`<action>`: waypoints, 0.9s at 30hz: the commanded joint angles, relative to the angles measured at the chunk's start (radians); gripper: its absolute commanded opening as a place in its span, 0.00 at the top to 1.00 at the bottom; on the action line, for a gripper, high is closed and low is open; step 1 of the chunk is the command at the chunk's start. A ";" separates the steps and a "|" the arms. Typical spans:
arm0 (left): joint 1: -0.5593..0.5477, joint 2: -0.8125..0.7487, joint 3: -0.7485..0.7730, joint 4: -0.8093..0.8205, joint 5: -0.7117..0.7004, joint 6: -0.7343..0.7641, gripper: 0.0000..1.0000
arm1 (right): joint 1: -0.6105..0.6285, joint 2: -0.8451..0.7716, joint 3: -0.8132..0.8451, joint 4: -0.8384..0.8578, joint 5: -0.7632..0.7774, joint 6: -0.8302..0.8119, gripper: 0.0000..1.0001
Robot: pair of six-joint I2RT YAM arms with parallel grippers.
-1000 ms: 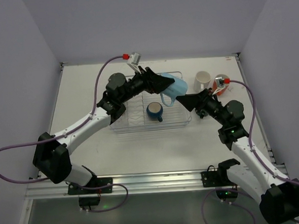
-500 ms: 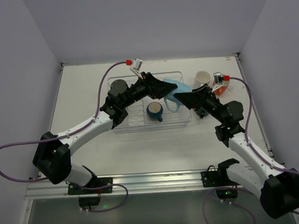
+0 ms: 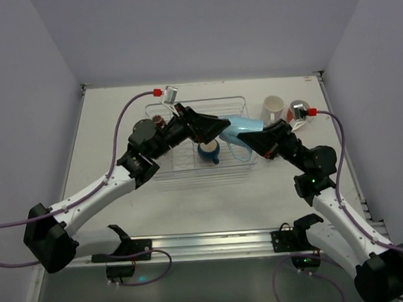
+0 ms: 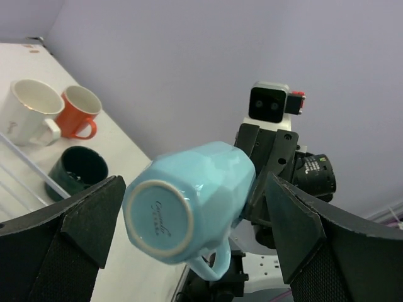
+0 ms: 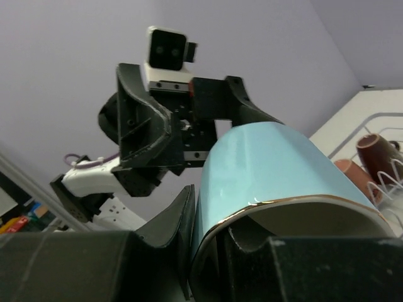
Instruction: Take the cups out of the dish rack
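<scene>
A light blue mug (image 3: 242, 126) hangs tilted in the air over the right end of the dish rack (image 3: 189, 167). My right gripper (image 3: 257, 138) is shut on its rim, one finger inside the mug and one outside (image 5: 179, 229). My left gripper (image 3: 222, 126) stands open, its fingers (image 4: 85, 217) spread either side of the mug's base (image 4: 157, 217). A navy mug (image 3: 208, 149) sits in the rack. A brown tumbler (image 5: 371, 150) and a pinkish one (image 5: 352, 171) stand among the prongs.
A white mug (image 3: 273, 108) and an orange mug (image 3: 299, 119) stand on the table right of the rack, with a dark teal mug (image 4: 79, 170) beside them. Grey walls close in the table on three sides.
The right gripper has moved in and shut on the light blue mug's rim. The left gripper has opened and let go of the mug, and its arm has drawn back a little to the left.
</scene>
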 commanded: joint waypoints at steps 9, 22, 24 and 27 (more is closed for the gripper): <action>0.001 -0.345 -0.075 -0.460 -0.236 0.336 0.00 | -0.042 -0.215 0.284 -0.956 0.340 -0.528 1.00; 0.001 -0.602 -0.121 -0.935 -0.346 0.612 0.00 | -0.289 0.055 0.417 -1.299 0.920 -0.752 1.00; 0.001 -0.613 -0.150 -0.908 -0.319 0.618 0.00 | -0.371 0.107 0.419 -1.287 0.874 -0.743 1.00; 0.010 -0.609 -0.178 -0.885 -0.271 0.641 0.00 | -0.429 0.182 0.431 -1.281 0.851 -0.740 1.00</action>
